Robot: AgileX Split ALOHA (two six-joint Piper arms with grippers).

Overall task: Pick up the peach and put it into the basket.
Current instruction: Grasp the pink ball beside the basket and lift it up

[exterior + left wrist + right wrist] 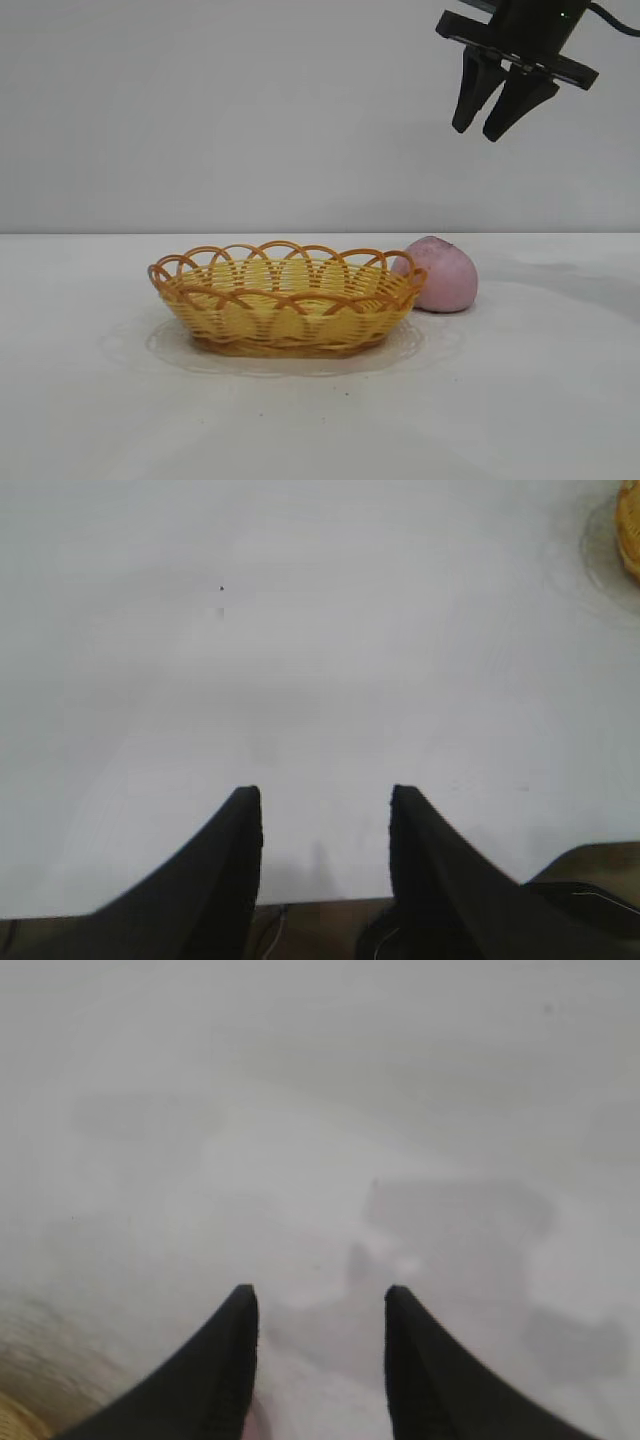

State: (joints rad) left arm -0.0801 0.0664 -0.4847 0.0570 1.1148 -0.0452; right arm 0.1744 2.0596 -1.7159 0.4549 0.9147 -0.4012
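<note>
The dusty pink, rounded peach (pixel 440 274) lies on the white table (pixel 540 400), touching the far right end of the shallow yellow-orange woven basket (pixel 285 300). The black right gripper (pixel 483 130) hangs high above the peach, its fingers apart and holding nothing, with free air below. Only the left wrist view shows the left gripper (pixel 325 800): released, empty, over bare table beside the table's edge, the basket rim (pixel 630 530) far off.

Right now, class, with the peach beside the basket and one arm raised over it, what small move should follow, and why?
Probably lower the right end effector toward the peach. Its fingers are open and empty, high above the fruit, which sits on the table against the basket rim. The left end effector is off to the side.
</note>
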